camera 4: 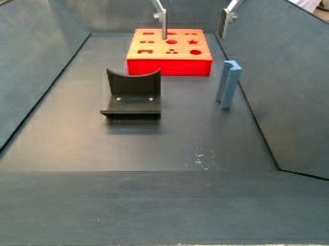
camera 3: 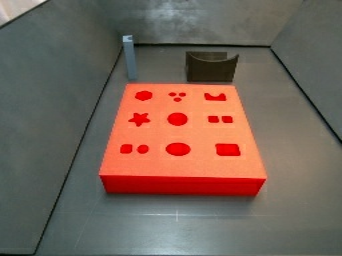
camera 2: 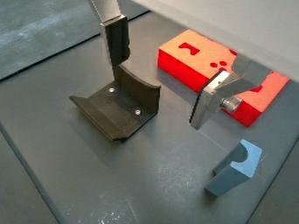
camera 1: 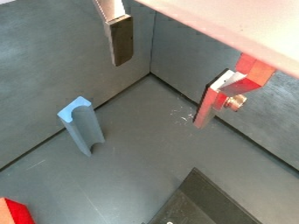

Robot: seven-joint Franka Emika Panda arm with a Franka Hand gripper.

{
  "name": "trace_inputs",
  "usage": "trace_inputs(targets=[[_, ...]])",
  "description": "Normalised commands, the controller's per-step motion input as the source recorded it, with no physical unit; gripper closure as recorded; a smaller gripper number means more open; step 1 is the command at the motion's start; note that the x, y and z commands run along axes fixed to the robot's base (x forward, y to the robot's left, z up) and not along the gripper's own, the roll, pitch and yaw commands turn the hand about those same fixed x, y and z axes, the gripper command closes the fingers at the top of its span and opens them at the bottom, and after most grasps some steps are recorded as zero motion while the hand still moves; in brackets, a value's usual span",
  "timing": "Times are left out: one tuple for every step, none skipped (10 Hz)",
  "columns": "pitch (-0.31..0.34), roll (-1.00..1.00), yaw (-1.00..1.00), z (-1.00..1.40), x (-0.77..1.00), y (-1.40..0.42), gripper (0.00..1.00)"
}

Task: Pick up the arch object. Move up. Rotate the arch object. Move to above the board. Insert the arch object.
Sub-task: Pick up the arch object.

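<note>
The arch object (camera 4: 229, 84) is a small pale blue-grey block. It stands upright on the grey floor beside a side wall, and shows in both wrist views (camera 1: 79, 123) (camera 2: 237, 166) and in a side view (camera 3: 130, 58). The board (camera 3: 181, 140) is a large red slab with shaped cut-outs; it also shows in the other side view (camera 4: 167, 53) and a wrist view (camera 2: 191, 58). My gripper (camera 4: 195, 12) hangs high over the floor beside the board, clear of the arch object. It is open and empty in both wrist views (camera 1: 167, 74) (camera 2: 162, 77).
The dark fixture (camera 4: 131, 94) stands on the floor near the board, seen below the gripper in a wrist view (camera 2: 117, 109) and behind the board in a side view (camera 3: 210, 66). Grey walls (camera 4: 264, 77) enclose the floor on all sides.
</note>
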Motion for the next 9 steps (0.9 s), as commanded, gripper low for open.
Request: trace_inputs(targets=[[0.0,0.0,0.0,-0.03,-0.02,0.04,0.0],[0.043,0.04,0.09,-0.09,0.08,0.12,0.0],[0.0,0.0,0.0,-0.33,-0.07,0.0,0.0],[-0.009,0.0,0.23,-0.54,-0.56,-0.24,0.0],[-0.046,0.0,0.14,-0.61,-0.89,-0.19,0.0],[-0.05,0.0,0.11,-0.53,-1.0,-0.19,0.0],[-0.05,-0.02,0.09,-0.42,-1.0,-0.16,0.0],[-0.061,-0.02,0.09,-0.26,-1.0,-0.17,0.0],[-0.113,-0.02,0.09,-0.04,-0.88,-0.21,0.0]])
